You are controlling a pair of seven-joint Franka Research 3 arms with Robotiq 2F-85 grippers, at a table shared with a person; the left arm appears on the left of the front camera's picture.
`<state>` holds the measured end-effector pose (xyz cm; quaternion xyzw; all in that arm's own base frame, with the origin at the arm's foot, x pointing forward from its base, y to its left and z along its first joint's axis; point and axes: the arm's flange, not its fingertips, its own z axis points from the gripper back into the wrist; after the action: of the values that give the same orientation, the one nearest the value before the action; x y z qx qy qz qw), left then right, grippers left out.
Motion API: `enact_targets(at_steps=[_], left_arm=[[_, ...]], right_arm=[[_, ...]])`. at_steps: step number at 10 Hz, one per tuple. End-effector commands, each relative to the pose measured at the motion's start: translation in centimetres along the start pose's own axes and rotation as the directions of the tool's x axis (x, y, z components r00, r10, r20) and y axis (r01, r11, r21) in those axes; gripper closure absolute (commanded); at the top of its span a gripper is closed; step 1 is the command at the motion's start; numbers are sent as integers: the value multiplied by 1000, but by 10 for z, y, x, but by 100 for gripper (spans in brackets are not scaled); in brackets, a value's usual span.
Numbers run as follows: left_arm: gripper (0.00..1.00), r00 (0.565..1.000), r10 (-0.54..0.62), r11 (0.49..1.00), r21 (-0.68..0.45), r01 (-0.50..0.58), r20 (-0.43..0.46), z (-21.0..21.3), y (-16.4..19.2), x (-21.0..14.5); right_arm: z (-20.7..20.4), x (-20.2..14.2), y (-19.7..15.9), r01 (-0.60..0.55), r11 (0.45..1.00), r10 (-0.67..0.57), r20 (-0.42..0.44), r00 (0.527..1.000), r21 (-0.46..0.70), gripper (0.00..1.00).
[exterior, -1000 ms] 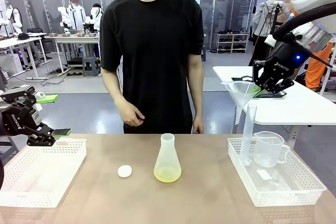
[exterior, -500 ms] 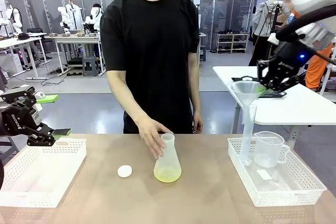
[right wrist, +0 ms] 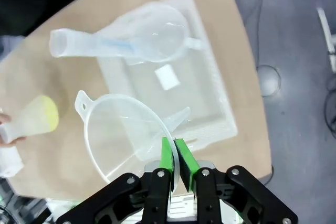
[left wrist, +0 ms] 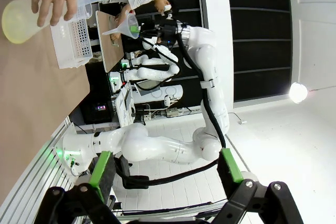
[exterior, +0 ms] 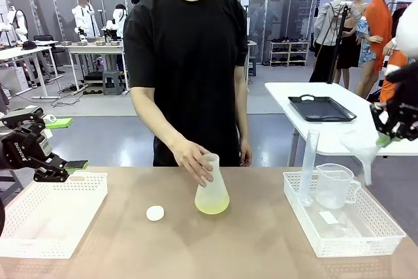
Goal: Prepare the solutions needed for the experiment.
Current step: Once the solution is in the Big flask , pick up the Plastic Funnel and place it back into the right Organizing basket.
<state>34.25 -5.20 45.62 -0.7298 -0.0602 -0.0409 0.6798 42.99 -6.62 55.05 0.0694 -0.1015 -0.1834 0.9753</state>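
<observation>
Your right gripper [right wrist: 173, 148] pinches the funnel [right wrist: 123, 129] by its rim, raised near the tray [exterior: 360, 244]. Your left gripper [left wrist: 166, 165] hangs wide and empty. The solution [exterior: 212, 209] sits in the flask [exterior: 211, 184] mid-table, tilted by the person's hand [exterior: 194, 161]. Likely next: set the funnel down in the right-hand basket.

Bright, even light; wide-angle edge distortion.

Frosted, translucent plastic on the cone-shaped flask [exterior: 212, 191], smooth all round; clear watery pale yellow-green liquid [exterior: 212, 209] glinting through its base. Matt tan wood-look tabletop [exterior: 261, 253], no shine at all. White perforated plastic basket on the left [exterior: 36, 245], another white perforated plastic basket on the right [exterior: 356, 243], both dull. Clear, glossy, thin-walled plastic funnel [right wrist: 126, 129]. Soft matt black cloth T-shirt [exterior: 189, 50] at the far side. Shiny black tray [exterior: 324, 108], far right.
</observation>
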Motion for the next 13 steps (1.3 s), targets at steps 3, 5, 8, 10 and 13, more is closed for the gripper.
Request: enact_targets(at_steps=[3, 5, 8, 10, 13], left_arm=[[0, 1000, 3, 1000, -17, -3, -4, 0, -2, 0], [0, 1000, 3, 1000, -17, -3, -4, 0, -2, 0], [0, 1000, 3, 1000, -17, -3, -4, 0, -2, 0], [0, 1000, 3, 1000, -17, -3, -4, 0, -2, 0], [0, 1000, 3, 1000, -17, -3, -4, 0, -2, 0]], right_arm=[[-31, -21, 1, 120, 979, -124, -18, 992, -164, 94], [-46, -31, 4, 145, 964, -149, -1, 989, -222, 94], [-68, -35, 18, 151, 956, -158, -8, 987, -251, 94], [-81, -42, 33, 154, 951, -161, -4, 987, -266, 94], [-97, -46, 54, 150, 944, -159, -7, 987, -295, 94]])
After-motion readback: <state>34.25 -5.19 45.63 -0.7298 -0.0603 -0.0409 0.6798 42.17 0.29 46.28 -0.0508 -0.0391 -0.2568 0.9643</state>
